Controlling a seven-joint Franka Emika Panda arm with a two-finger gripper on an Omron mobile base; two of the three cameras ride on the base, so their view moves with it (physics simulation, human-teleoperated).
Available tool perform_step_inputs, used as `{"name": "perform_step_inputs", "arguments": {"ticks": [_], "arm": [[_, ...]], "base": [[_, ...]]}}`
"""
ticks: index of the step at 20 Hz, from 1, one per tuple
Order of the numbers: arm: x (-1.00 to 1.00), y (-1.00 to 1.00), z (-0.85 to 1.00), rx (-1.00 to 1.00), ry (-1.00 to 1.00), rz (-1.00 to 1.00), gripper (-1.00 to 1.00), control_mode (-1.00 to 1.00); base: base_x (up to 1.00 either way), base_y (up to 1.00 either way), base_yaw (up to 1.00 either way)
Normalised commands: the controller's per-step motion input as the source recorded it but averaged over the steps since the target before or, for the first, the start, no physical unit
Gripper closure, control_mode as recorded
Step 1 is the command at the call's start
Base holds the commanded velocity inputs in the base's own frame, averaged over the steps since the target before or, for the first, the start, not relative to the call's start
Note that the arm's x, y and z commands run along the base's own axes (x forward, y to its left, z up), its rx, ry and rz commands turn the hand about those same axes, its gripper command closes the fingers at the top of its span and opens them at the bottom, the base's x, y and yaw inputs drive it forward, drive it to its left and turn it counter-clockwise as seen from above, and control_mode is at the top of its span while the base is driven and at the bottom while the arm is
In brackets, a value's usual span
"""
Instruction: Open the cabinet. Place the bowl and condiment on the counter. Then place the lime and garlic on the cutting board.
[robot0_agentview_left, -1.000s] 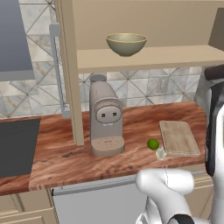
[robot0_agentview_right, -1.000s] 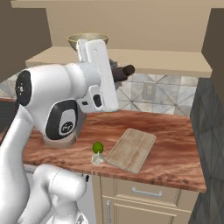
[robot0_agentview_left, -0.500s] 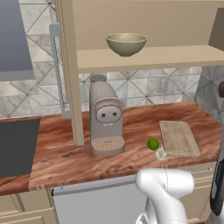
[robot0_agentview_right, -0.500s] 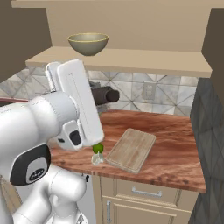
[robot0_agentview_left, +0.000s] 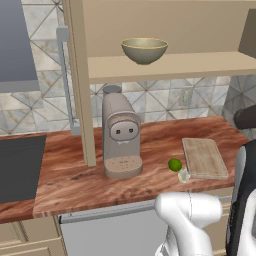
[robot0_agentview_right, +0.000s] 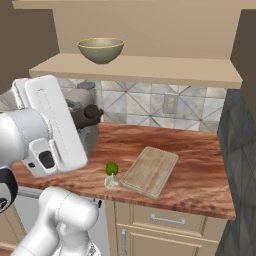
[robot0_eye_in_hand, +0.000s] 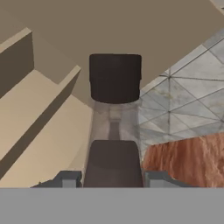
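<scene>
Swinging down and leftward since half a second ago, the white arm is now lying lower in the right base view, its flat link no longer covering the bowl (robot0_agentview_right: 112, 168); the gripper (robot0_eye_in_hand: 113, 180) is showing in the hand view, its tips sitting at either side of a dark bottle-like shape, the condiment (robot0_eye_in_hand: 114, 127); whether they are pinching it I cannot tell; the cabinet (robot0_agentview_left: 165, 30) is standing open, the bowl (robot0_agentview_left: 144, 50) resting on its shelf; on the counter (robot0_agentview_left: 75, 170) the lime is lying just beside the near left corner of the cutting board (robot0_agentview_left: 203, 158), with the pale garlic (robot0_agentview_left: 183, 176) touching it on the near side; the coffee machine (robot0_agentview_left: 120, 137) is standing left of them.
</scene>
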Motion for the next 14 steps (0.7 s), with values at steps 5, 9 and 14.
{"name": "perform_step_inputs", "arguments": {"ticks": [5,9,14], "arm": [[0.07,0.07,-0.07,-0.08,0.08,0.02,1.0,-1.0],[0.0,0.0,-0.21,-0.08,0.0,0.02,1.0,-1.0],[0.06,0.0,-0.39,-0.09,0.0,0.02,1.0,-1.0]], "base": [[0.0,0.0,0.0],[0.0,0.0,0.0],[0.0,0.0,0.0]]}}
